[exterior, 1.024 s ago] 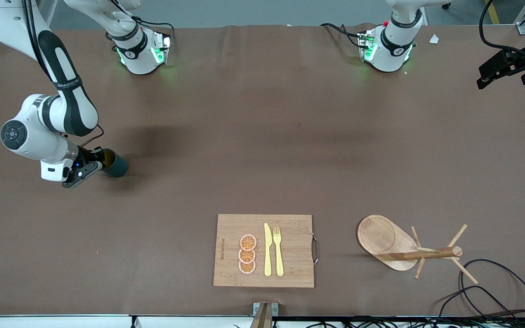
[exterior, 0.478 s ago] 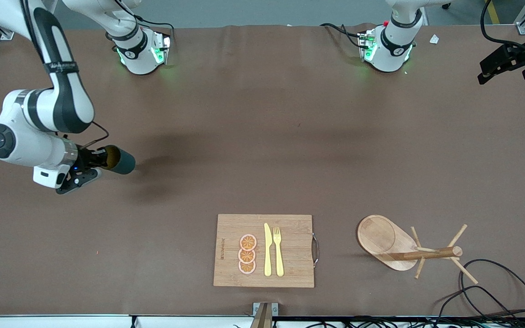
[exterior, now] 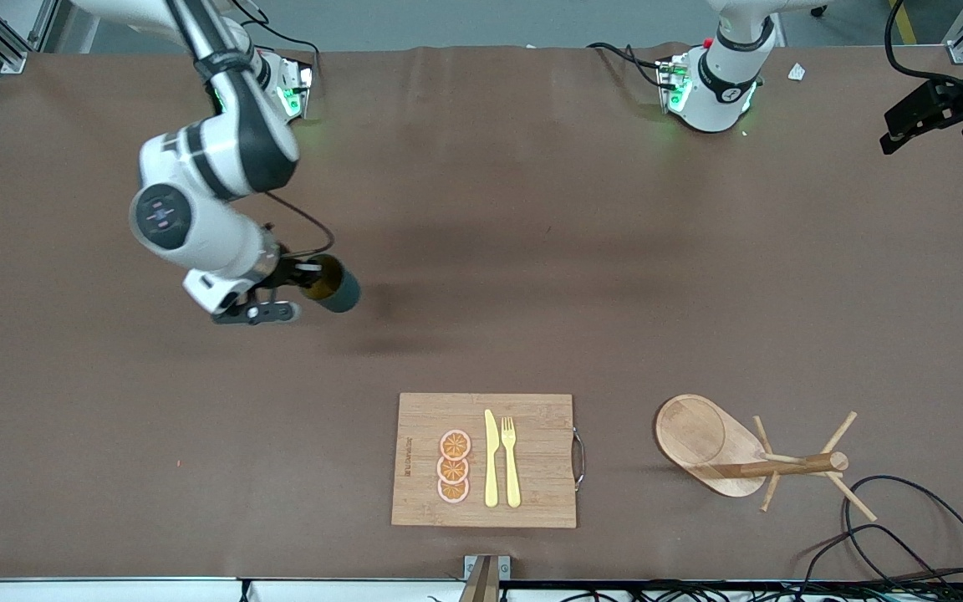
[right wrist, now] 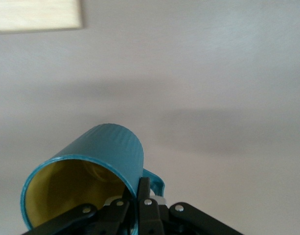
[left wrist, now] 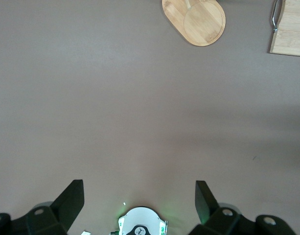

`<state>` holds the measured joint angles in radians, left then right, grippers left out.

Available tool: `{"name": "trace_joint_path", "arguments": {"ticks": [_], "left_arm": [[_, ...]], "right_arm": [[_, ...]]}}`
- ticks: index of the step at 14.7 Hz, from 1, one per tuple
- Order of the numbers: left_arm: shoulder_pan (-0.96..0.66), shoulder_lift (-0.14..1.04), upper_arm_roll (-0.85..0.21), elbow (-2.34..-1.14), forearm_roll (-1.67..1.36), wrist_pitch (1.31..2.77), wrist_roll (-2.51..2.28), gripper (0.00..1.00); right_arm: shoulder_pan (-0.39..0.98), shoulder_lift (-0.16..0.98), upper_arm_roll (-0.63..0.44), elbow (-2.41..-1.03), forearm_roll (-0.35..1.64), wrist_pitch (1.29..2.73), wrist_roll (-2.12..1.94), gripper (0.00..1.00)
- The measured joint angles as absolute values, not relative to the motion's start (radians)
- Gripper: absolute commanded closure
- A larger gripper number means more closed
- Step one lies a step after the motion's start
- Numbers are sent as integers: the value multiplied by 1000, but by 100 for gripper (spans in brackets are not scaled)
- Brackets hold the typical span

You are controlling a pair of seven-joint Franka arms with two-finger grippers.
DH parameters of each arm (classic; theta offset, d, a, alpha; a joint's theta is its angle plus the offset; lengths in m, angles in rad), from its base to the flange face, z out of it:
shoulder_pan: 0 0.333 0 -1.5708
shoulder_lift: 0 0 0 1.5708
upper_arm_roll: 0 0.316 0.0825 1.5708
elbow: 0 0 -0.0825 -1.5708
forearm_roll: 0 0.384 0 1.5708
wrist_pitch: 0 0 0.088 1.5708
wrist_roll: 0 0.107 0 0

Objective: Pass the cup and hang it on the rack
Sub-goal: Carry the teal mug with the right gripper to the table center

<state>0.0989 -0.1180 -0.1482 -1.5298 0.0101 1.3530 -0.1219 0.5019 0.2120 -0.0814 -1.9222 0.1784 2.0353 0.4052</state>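
Front view: the teal mug (exterior: 333,287) is being carried tilted, clear of the brown worktop (exterior: 481,209), by the right pincer (exterior: 298,284) over the right arm's half. In the right wrist view the mug's (right wrist: 98,169) rim wall is being pinched beside the small handle (right wrist: 154,182), one finger inside the yellow interior and one outside. The mug is being judged rigid, light, smooth and probably breakable if dropped, so a rim grip is being judged prone to swinging or slipping. For the handover, the bare ribbed body away from the handle is being judged the best place to take hold, leaving the handle free for a peg. The left pincer (left wrist: 140,200) is being held spread open and empty, waiting high over the worktop's left-arm end. The wooden mug tree (exterior: 749,456) is standing near the front camera, beside the cutting board (exterior: 423,418).
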Motion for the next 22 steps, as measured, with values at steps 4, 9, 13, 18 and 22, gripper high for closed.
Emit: {"name": "trace_joint_path", "arguments": {"ticks": [4,9,13,18,22], "left_arm": [[99,-113,-148,-1530,10,1372,-122,0],[101,-113,-141,-1529,10,1371,-121,0],[102,-113,-137,-1529,10,1373,-120,0],[101,-101,-137,-1529,10,1420,-120,0],[100,-99,-140,-1529,10,1422,-120,0]], "right_arm": [[663,298,-81,-1839,179,2090,721,100],[760,474,-82,-1721,179,2176,889,100],[814,580,-83,-1623,179,2179,1004,100],[850,623,-83,-1588,179,2207,1098,99],[875,645,-83,-1587,179,2254,1173,98]]}}
